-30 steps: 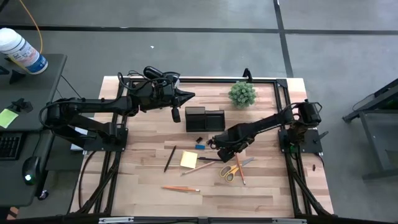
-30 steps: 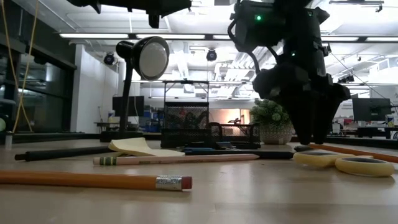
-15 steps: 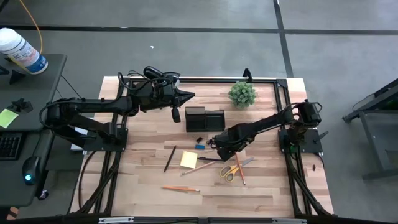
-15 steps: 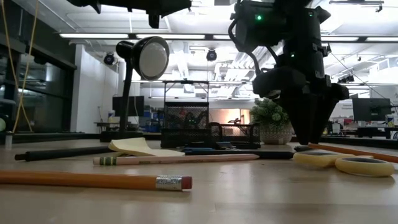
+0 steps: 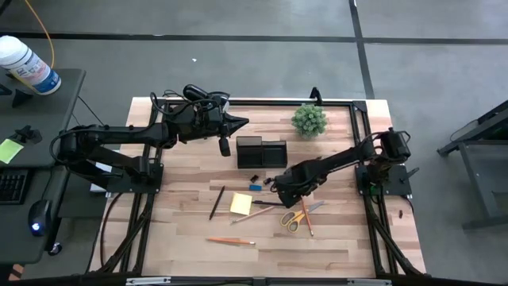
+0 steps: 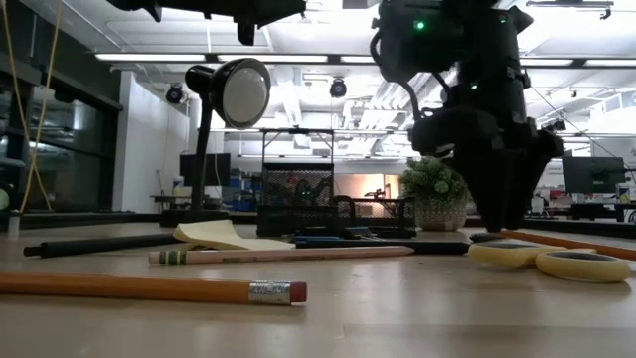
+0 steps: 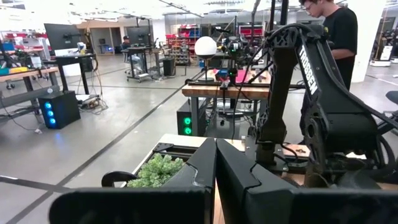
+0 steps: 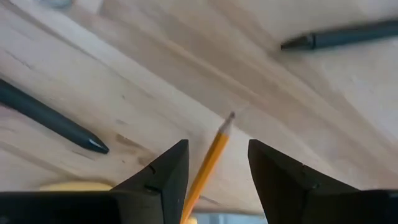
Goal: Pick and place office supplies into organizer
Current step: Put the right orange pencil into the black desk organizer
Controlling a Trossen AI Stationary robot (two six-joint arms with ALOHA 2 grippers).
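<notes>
High view shows the right gripper [image 5: 283, 186] low over the wooden tabletop [image 5: 182, 230], its fingers [image 8: 163, 177] part open and empty, straddling the tip of an orange pencil [image 8: 211, 155] beside yellow-handled scissors [image 5: 294, 219]. The black organizer [image 5: 261, 151] stands farther back. The left gripper [image 5: 240, 122], fingers shut, hovers near it.

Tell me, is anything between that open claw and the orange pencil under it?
Nothing visible. The right gripper hangs open straight over the orange pencil, whose tip shows in the gap between its fingers. The yellow-handled scissors lie right by it; two dark pens lie off to the sides.
</notes>
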